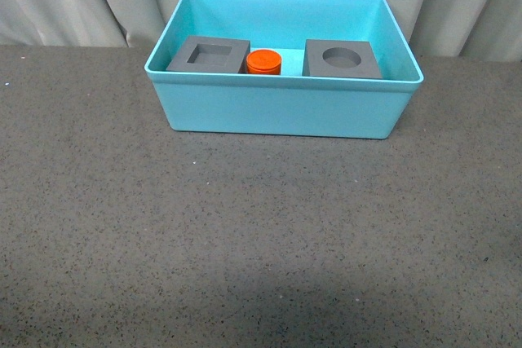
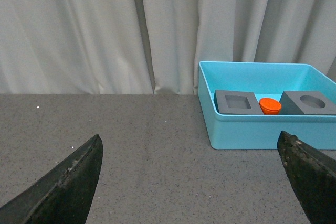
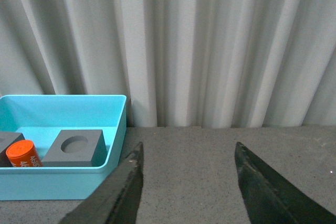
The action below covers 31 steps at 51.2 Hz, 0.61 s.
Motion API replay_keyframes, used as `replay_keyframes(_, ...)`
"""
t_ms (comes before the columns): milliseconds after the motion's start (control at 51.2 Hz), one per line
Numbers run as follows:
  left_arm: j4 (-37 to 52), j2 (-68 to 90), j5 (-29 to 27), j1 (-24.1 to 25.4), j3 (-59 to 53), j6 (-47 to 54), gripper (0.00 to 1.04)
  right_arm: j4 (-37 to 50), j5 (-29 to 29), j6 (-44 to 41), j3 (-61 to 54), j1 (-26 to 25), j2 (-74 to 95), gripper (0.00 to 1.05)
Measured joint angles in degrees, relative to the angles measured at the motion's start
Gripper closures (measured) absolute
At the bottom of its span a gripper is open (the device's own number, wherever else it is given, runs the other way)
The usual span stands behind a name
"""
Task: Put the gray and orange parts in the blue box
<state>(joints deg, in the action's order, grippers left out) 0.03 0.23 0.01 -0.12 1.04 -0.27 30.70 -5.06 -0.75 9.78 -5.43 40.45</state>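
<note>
Both grippers, left (image 2: 191,182) and right (image 3: 186,182), gape empty; my turquoise plastic tub (image 1: 281,112) holds two matte gray cubes (image 1: 210,55) (image 1: 342,59) (orange cylinder (image 1: 264,62) between).

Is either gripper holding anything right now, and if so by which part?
Nothing is held. The left gripper and right gripper are open and empty.

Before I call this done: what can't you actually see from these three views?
- Lower sides of both gray cubes and the orange cylinder: front view, behind the blue box near wall.
- Square-recess cube: right wrist view, cut by the frame edge.
- Both arms: absent from the front view.
</note>
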Motion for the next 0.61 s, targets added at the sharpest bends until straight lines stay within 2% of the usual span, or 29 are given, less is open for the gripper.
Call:
replay_keyframes(39, 0.0, 0.0, 0.0, 0.0, 0.0, 0.0, 0.07, -0.4, 1.1, 0.1, -0.8, 1.1, -1.4, 0.64)
replay_keyframes(78, 0.0, 0.0, 0.0, 0.0, 0.0, 0.0, 0.07, -1.0, 4.5, 0.2, -1.7, 3.3, -2.3, 0.72)
replay_keyframes(234, 0.0, 0.0, 0.0, 0.0, 0.0, 0.0, 0.07, -3.2, 5.0, 0.2, -4.5, 5.2, -7.3, 1.04)
replay_keyframes(606, 0.0, 0.0, 0.0, 0.0, 0.0, 0.0, 0.07, -8.8, 5.0, 0.2, -7.3, 5.3, -15.8, 1.04)
